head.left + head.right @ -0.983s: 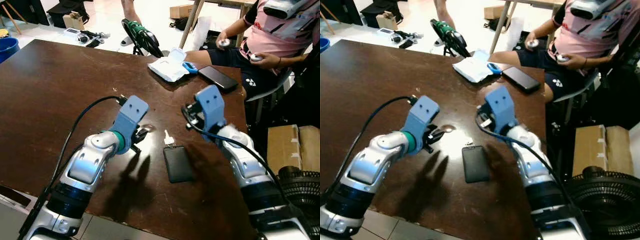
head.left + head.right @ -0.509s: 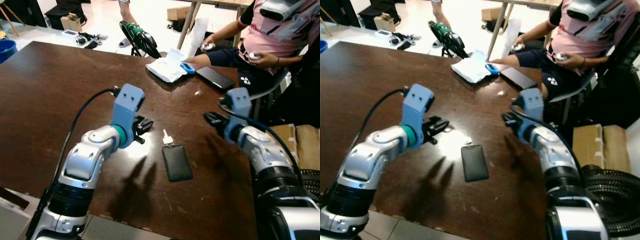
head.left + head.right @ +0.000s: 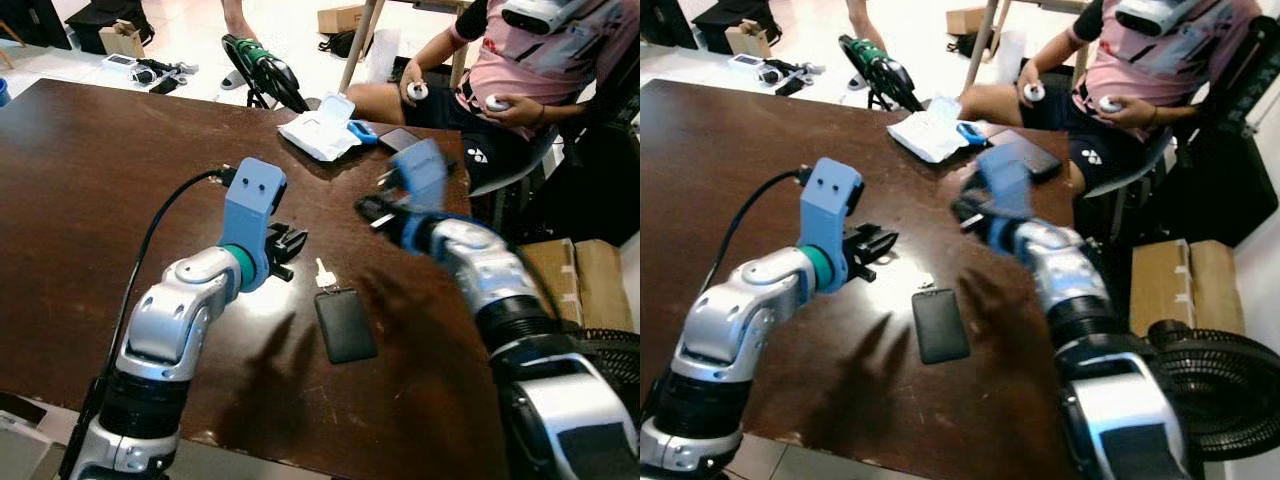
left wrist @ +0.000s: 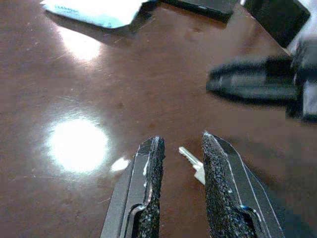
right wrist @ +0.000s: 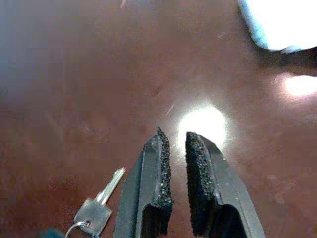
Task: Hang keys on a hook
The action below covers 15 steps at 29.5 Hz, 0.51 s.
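Key (image 3: pixel 324 273) with black fob (image 3: pixel 345 324) lies flat on brown surface (image 3: pixel 90 180). Left gripper (image 4: pixel 181 186) jaws slightly apart, empty, beside key. Right gripper (image 5: pixel 174 173) jaws narrowly parted, empty, hovering nearby.

The scene is lit brightly from above. A round white glare patch is thrown onto the glossy dark table (image 3: pixel 90 180) just ahead of the right gripper (image 5: pixel 174 144), and another beside the left gripper (image 4: pixel 179 144). Soft double shadows of the left arm are cast on the wood below the left gripper, toward the near edge. The floor beyond the table is washed out. The right arm (image 3: pixel 440 235) is smeared by motion blur in both eye views. In the wrist views the fingertips are sharp, while the far background is left soft.
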Motion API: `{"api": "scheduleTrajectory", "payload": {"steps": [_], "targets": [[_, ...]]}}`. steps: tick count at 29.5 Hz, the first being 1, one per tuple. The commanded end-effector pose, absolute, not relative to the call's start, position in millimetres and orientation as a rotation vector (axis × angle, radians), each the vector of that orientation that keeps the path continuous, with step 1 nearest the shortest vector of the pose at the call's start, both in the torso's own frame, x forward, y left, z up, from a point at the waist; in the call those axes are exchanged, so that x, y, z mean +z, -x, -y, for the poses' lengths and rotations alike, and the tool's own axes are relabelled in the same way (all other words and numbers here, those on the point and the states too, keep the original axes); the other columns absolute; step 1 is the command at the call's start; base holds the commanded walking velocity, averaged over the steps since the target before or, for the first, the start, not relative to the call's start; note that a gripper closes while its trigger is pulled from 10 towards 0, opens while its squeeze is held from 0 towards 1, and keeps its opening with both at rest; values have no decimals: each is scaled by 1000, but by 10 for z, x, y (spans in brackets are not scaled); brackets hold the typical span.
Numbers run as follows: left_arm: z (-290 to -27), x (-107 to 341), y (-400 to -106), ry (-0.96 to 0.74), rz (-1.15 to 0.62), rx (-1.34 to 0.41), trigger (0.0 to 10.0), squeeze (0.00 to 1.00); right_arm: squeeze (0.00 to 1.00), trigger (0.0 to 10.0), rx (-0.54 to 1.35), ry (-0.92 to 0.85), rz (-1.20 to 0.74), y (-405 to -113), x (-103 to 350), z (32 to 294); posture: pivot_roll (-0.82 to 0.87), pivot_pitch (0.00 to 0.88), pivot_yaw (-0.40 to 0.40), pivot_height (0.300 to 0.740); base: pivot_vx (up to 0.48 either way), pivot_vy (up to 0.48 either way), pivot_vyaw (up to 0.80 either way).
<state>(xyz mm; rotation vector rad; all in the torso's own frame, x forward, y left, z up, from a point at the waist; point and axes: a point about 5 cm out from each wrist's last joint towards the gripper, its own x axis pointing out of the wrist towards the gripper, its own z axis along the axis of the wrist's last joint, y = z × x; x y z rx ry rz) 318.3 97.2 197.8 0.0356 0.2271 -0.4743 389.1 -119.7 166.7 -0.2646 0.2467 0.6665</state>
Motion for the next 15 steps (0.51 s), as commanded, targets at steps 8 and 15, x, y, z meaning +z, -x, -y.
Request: {"api": "scheduleTrajectory", "payload": {"steps": [8, 15], "targets": [[-904, 1992, -3114, -4, -230, -466, 10000, 0, 0, 10000, 716, 338, -269, -3949, 1692, 1084, 66, 95, -8, 740, 0, 0, 0], [-791, 2035, -3050, -18, -231, -502, 10000, 0, 0, 10000, 843, 317, -322, -3854, 1534, 920, 80, 91, 3, 740, 0, 0, 0]]}}
